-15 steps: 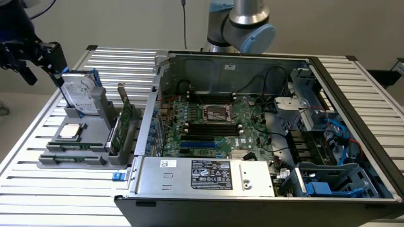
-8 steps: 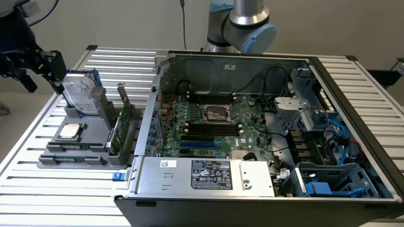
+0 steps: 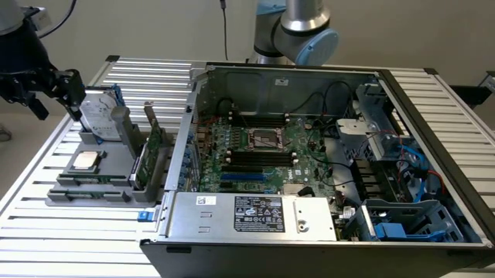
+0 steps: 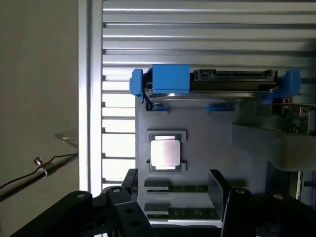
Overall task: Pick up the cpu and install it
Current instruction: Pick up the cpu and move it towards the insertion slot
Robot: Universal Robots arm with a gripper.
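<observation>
Ribbed aluminium table (image 3: 62,231), pale wall (image 3: 155,29) behind, bears a grey tray (image 3: 115,155) at nine o'clock of the open computer case (image 3: 309,84); the cpu (image 3: 87,160) lies flat in it, gripper (image 4: 173,183) overhead, fingers wide and empty.

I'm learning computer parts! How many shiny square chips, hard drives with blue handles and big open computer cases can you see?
cpu: 1
hard drive: 1
computer case: 1
Total: 3
</observation>
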